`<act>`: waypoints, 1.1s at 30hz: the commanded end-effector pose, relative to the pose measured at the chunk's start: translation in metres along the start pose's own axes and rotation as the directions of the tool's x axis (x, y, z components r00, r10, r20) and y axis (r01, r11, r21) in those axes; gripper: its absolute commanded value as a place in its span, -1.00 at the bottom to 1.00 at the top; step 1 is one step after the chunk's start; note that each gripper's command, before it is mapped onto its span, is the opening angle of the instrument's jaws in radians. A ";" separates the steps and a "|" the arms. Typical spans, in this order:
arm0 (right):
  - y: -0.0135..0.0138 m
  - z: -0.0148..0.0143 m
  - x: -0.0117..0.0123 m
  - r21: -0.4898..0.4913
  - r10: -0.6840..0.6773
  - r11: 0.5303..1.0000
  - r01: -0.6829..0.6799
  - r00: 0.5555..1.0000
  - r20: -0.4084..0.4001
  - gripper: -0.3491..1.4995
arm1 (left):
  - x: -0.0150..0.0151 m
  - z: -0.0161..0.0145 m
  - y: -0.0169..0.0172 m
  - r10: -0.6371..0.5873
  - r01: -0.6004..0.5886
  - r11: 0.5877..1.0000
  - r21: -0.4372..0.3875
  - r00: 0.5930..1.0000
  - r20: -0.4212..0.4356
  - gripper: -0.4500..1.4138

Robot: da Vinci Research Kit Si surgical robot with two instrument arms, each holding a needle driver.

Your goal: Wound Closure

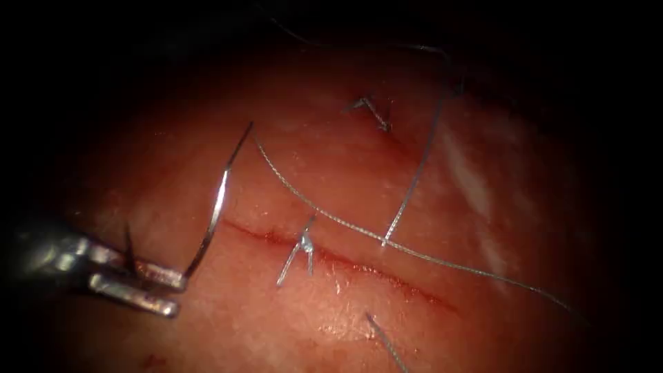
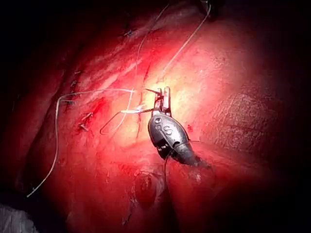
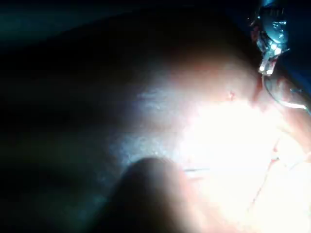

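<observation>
My left tool comes in low on the left of the cut, its jaws shut on the curved needle near one end. The needle arcs up off the tissue, outside it, to its thread end. From there the thread runs right, on the far side of the cut. In the left wrist view the same tool holds the needle. In the right wrist view the left tool is seen, and a dark blurred shape that may be my right tool.
A tied stitch with short cut ends sits on the cut. A second stitch lies farther back. Another thread strand climbs from the cut toward the back. A loose thread end lies near the front.
</observation>
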State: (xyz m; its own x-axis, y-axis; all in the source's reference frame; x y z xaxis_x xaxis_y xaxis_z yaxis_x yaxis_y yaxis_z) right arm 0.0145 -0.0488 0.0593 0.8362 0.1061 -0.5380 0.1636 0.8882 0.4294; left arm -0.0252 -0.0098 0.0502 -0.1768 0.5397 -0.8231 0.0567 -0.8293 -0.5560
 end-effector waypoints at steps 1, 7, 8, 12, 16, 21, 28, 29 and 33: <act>0.0025 0.0010 0.0011 -0.038 0.058 0.997 -0.060 0.997 -0.051 0.24 | -0.0006 0.0005 -0.0004 0.001 -0.001 1.000 0.003 1.000 0.000 -1.00; 0.0081 0.0023 0.0034 -0.119 0.173 0.972 -0.202 0.961 -0.214 0.45 | -0.0007 0.0005 -0.0005 0.002 -0.002 1.000 0.006 1.000 0.001 -1.00; 0.0092 0.0028 0.0040 -0.132 0.205 0.961 -0.242 0.947 -0.246 0.45 | -0.0007 0.0005 -0.0005 0.002 -0.002 1.000 0.006 1.000 0.001 -1.00; 0.0118 0.0049 0.0058 -0.158 0.255 0.939 -0.306 0.925 -0.282 0.49 | -0.0007 0.0005 -0.0005 0.002 -0.002 1.000 0.009 1.000 0.002 -1.00; 0.0138 0.0065 0.0072 -0.200 0.220 0.939 -0.278 0.937 -0.271 0.47 | -0.0007 0.0005 -0.0005 0.002 -0.002 1.000 0.009 1.000 0.002 -1.00; 0.0154 0.0078 0.0078 -0.258 0.124 0.946 -0.196 0.954 -0.273 0.51 | -0.0007 0.0004 -0.0004 0.002 -0.002 1.000 0.008 1.000 0.002 -1.00; 0.0135 0.0059 0.0067 -0.239 0.100 0.955 -0.174 0.951 -0.292 0.64 | -0.0008 0.0004 -0.0005 0.002 -0.002 1.000 0.009 1.000 0.002 -1.00; 0.0130 0.0051 0.0065 -0.227 0.098 0.959 -0.170 0.950 -0.297 0.64 | -0.0008 0.0004 -0.0005 0.002 -0.002 1.000 0.009 1.000 0.002 -1.00; 0.0116 0.0007 0.0058 -0.141 0.086 0.979 -0.148 0.924 -0.373 0.62 | -0.0008 0.0004 -0.0005 0.002 -0.002 1.000 0.009 1.000 0.002 -1.00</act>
State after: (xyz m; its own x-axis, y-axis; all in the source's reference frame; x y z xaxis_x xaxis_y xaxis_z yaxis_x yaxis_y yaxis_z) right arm 0.0213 -0.0379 0.0611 0.5714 0.3468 -0.7438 -0.0392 0.9169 0.3973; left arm -0.0250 -0.0097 0.0505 -0.1801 0.5384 -0.8232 0.0468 -0.8313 -0.5539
